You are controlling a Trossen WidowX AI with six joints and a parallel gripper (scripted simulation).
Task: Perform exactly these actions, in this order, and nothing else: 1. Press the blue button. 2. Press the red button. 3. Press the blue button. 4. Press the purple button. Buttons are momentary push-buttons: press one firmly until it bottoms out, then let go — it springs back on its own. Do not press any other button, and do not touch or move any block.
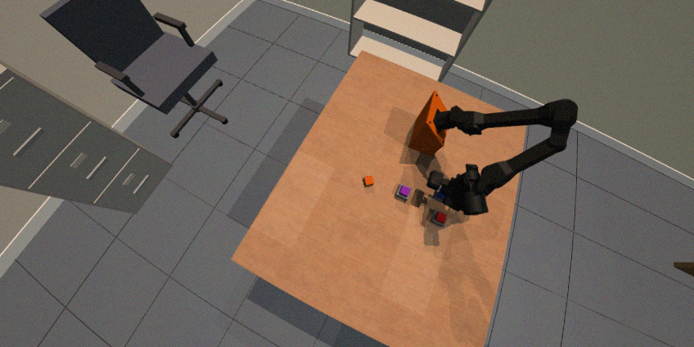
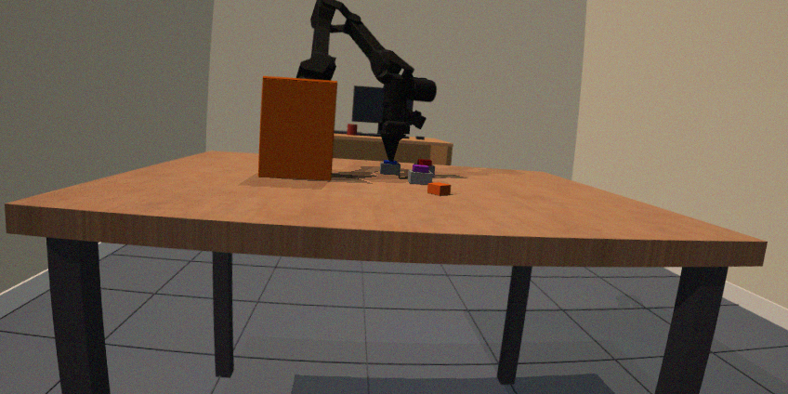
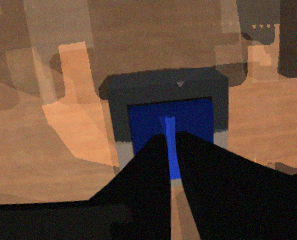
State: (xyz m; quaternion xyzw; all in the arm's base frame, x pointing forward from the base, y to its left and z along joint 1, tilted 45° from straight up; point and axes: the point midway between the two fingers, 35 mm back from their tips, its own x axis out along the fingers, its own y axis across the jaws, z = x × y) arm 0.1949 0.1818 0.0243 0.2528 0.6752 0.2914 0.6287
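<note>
we are looking at a wooden table [image 2: 332, 213] with dark legs, standing on a grey tiled floor [image 1: 146, 265] in a room with plain walls. in the top view an office chair [image 1: 141, 58] is sitting to the far left, a shelf unit [image 1: 413, 12] is standing just beyond the table's far edge, and a grey cabinet with drawers [image 1: 68, 153] is lying along the left. in the exterior view a second desk with a monitor [image 2: 367, 105] is showing behind the table.

on the table a tall orange box [image 2: 297, 127] is standing, and the arm's base is sitting behind it. a small orange block [image 2: 439, 189] is lying apart from the buttons, nearer the exterior camera. no open containers are showing; the shelves of the unit look bare.

the three buttons are sitting close together on grey housings: the purple button [image 2: 420, 168], the red button [image 2: 425, 162] and the blue button [image 3: 171, 123]. the blue one is lying directly under the arm's tip, with the red one out of the wrist view.

the gripper [image 3: 172, 150] is pointing straight down, its fingers drawn almost fully together into a narrow point and gripping nothing. in the wrist view the tips are resting over the blue button's near half, and in the exterior view the point is meeting the button's top; we cannot tell how far down the button is sitting.
</note>
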